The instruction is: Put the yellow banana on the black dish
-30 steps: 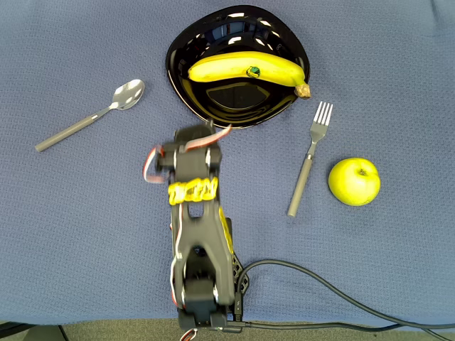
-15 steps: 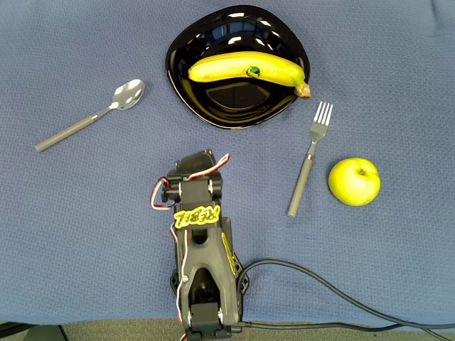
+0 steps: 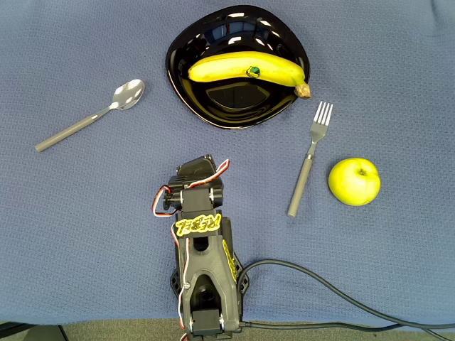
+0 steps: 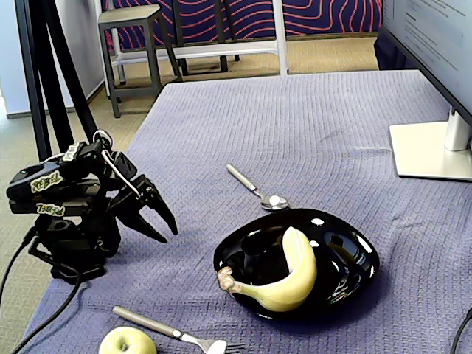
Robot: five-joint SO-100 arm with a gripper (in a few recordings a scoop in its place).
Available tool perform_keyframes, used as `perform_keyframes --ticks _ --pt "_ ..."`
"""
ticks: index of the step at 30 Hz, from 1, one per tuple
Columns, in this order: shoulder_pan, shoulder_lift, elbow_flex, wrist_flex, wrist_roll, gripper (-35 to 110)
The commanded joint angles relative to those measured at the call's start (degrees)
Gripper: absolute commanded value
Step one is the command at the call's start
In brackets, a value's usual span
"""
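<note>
While the long curved yellow banana (image 3: 245,69) lies across the well of the glossy black rounded-square dish (image 3: 186,91), your black two-finger gripper (image 4: 161,220) hangs well apart from it, over the blue cloth. You can see its fingers spread and empty in the fixed view, pointing down toward the cloth.

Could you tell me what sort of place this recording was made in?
Probably an office or lab rather than a kitchen: a cloth-covered table with a monitor stand at its edge, a stool on carpet behind, and a small robot arm beside staged tableware.
</note>
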Motion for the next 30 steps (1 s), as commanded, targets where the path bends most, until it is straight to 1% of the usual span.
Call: perform_keyframes --ticks 1,12,20,23,30 --pt "0.7 0.09 -0.09 -0.35 -0.09 0" --pt "2.37 0.79 -0.09 -1.67 2.55 0" --pt "1.05 0.53 0.0 -1.32 1.85 0" --pt "-1.58 0.18 0.0 -0.97 0.53 0" --pt "-0.18 -0.44 -1.23 -0.7 8.96 0"
